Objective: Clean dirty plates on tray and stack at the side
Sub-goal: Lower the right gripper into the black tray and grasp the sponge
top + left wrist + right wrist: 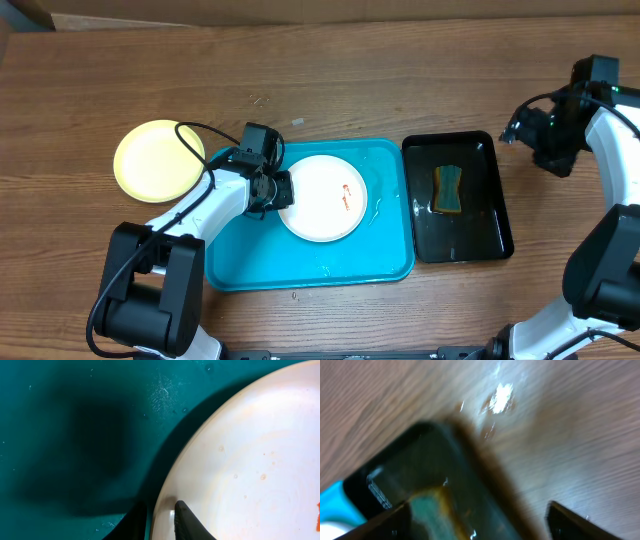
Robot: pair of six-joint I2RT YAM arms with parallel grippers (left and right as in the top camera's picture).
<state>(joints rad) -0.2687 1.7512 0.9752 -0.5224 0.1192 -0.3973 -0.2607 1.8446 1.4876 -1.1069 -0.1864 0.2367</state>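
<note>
A white plate (322, 197) with a small orange smear lies on the turquoise tray (310, 265). My left gripper (283, 190) is at the plate's left rim. In the left wrist view this plate (250, 460) fills the right side, and one fingertip (186, 521) rests on its top while the other stands just outside the rim, so the gripper (161, 522) is shut on it. A pale yellow plate (160, 160) sits on the table left of the tray. My right gripper (530, 130) hovers open, holding nothing, past the black tray's far right corner.
A glossy black tray (458, 197) right of the turquoise one holds a green and yellow sponge (448, 190). In the right wrist view, that black tray (445, 455) and sponge (427, 510) lie below my open right gripper (480, 525), over wet wood.
</note>
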